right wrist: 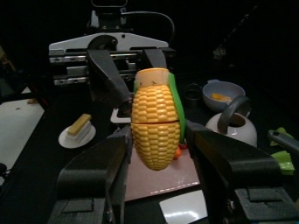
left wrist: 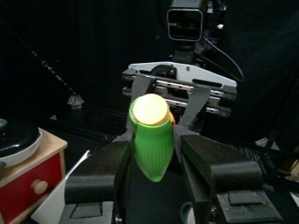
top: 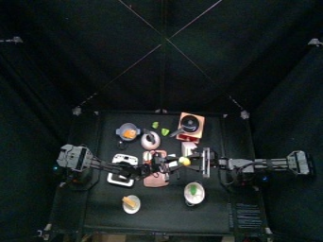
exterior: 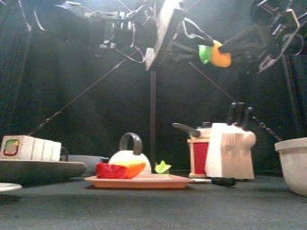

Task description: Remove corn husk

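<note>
The corn husk (left wrist: 152, 150) is a pale green wrap around a small yellow cob (right wrist: 158, 118). It is held in the air between both arms, high above the table in the front view (exterior: 214, 54) and at the table's middle in the top view (top: 184, 162). My left gripper (left wrist: 156, 157) is shut on the green husk end, with the cob's pale round tip (left wrist: 149, 108) showing above it. My right gripper (right wrist: 158, 156) is shut on the bare yellow cob. A strip of green husk (right wrist: 174, 87) shows behind the kernels. The two grippers face each other closely.
Below stand a pink tray (exterior: 138, 183) with a kettle (exterior: 128, 151), a white knife block (exterior: 225, 148), a white bowl (exterior: 293, 166) at the right and a white box (exterior: 29, 148) at the left. A small plate and the bowl sit near the front.
</note>
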